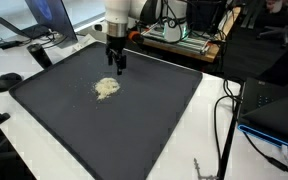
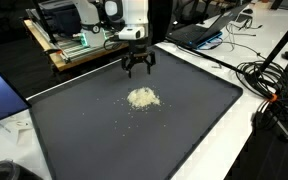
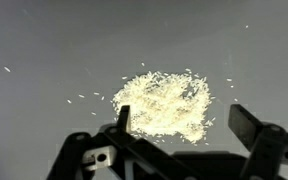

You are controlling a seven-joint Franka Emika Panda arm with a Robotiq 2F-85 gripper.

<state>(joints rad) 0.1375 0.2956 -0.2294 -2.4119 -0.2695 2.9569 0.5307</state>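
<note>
Here, a small heap of pale grains (image 3: 164, 105) lies near the middle of a dark, matte, square mat (image 1: 144, 130), slightly towards the edge where the arm stands. The black gripper (image 1: 116, 66) hangs just beside the heap on that side. Its jaws are spread wide and have hold of nothing, and its fingers (image 3: 249, 125) are clear of the grains.

The wrist view alone shows the texture: short, rice-like slivers piled loosely, with strays scattered over the mat around the heap. Both exterior views give only a cream blot. They add the white table (image 2: 234, 150) under the mat, tangled black cables (image 2: 269, 80) along one edge, and a laptop (image 1: 44, 20) past a corner.
</note>
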